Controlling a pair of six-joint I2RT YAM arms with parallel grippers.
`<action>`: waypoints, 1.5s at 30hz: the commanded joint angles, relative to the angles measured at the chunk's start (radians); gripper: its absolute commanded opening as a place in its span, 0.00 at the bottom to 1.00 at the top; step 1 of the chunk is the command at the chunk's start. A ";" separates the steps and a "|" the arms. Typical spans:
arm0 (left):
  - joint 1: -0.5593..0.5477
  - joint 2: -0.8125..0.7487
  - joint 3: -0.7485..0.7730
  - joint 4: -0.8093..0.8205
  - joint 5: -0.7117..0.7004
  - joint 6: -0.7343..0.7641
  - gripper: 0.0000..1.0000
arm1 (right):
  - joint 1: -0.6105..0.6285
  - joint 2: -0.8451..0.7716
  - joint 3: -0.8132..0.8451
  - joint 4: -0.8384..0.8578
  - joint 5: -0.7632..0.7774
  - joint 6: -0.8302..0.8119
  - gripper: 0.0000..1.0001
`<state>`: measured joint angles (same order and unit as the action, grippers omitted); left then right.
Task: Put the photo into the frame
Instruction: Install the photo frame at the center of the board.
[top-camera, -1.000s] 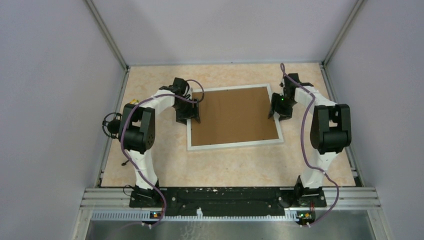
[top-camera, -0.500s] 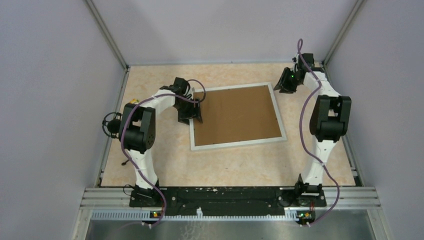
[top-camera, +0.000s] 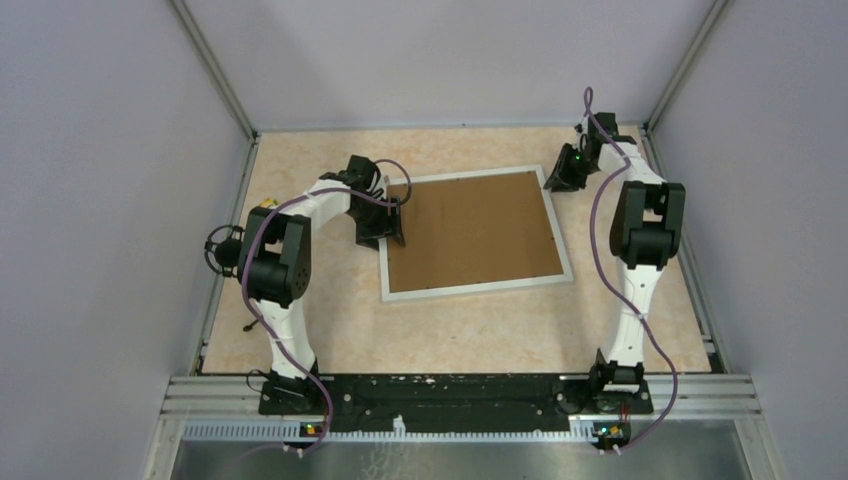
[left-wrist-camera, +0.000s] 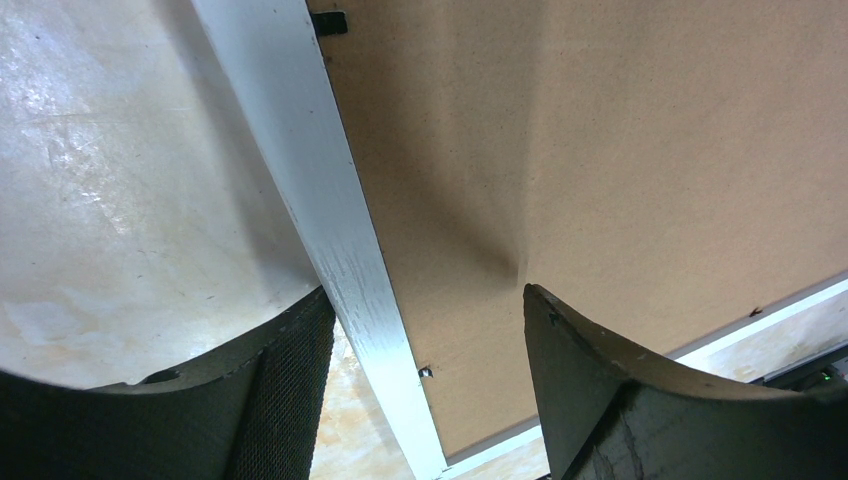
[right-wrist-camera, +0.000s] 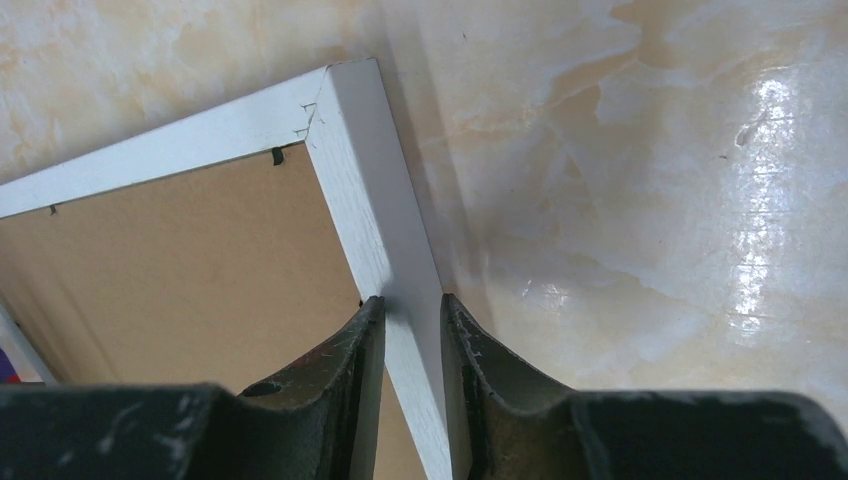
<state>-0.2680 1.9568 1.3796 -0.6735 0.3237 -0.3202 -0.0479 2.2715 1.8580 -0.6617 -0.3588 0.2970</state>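
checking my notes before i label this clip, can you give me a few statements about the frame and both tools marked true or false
The frame lies with its brown backing board facing up: true.
The photo lies in plain sight beside it: false, no photo shows in any view.
The left tool is shut on the frame: false, its jaws stand open astride the left bar.
The right tool pinches the frame's bar near a corner: true.

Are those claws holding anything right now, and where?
The right gripper pinches the frame by its right bar, close to the far corner. The left gripper stands open astride the left bar, gripping nothing.
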 joint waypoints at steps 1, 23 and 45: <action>-0.008 0.002 0.002 0.038 0.056 -0.011 0.73 | 0.011 -0.025 -0.035 0.013 -0.014 -0.029 0.27; -0.010 -0.004 -0.010 0.059 0.109 -0.022 0.72 | 0.263 0.059 -0.124 -0.043 0.281 0.048 0.27; -0.010 -0.050 -0.015 0.058 0.097 -0.022 0.72 | 0.428 0.003 0.356 -0.314 0.669 -0.189 0.73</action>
<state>-0.2592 1.9568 1.3659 -0.7231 0.3553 -0.3340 0.4221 2.4447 2.2616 -0.9108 0.3634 0.0231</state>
